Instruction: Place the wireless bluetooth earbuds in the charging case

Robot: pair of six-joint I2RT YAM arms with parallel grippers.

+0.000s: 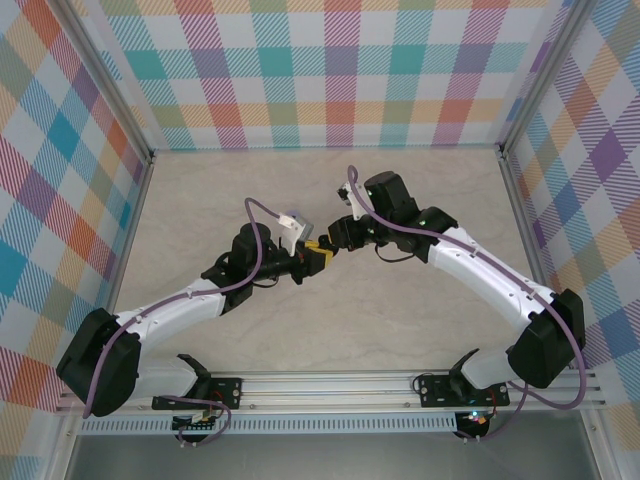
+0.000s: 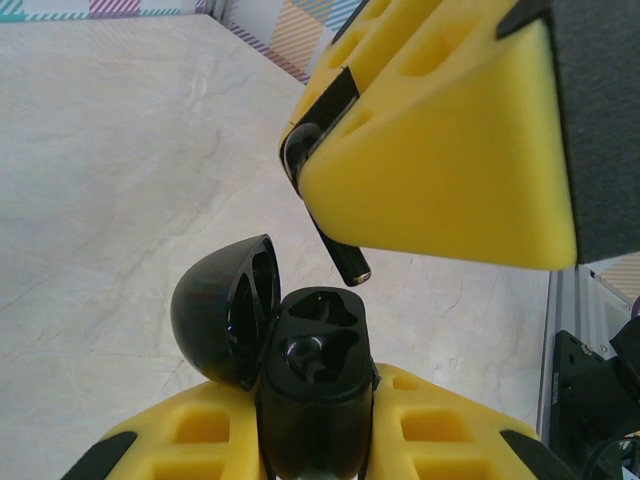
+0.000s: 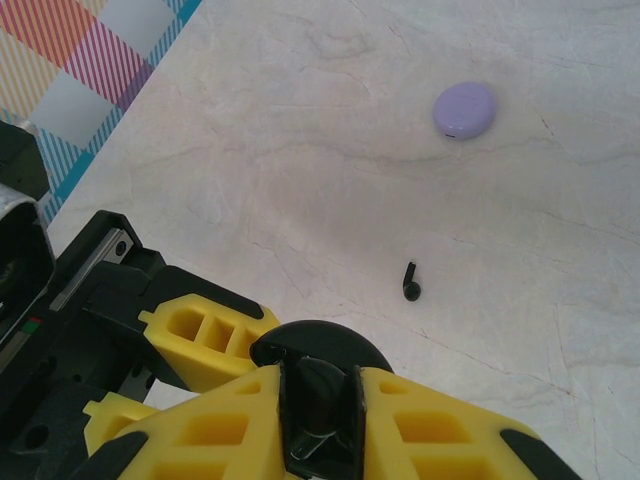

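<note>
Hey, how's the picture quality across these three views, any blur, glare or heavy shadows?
Top external: even, soft light, only faint shadows on the table, nothing blurred. Left wrist: black case sharp, small glints on its lid; the yellow pad near the lens looks slightly soft. Right wrist: loose earbud and lavender case crisp, no glare.

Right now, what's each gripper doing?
Left gripper: closed on the open black charging case.
Right gripper: closed on a black earbud.
</note>
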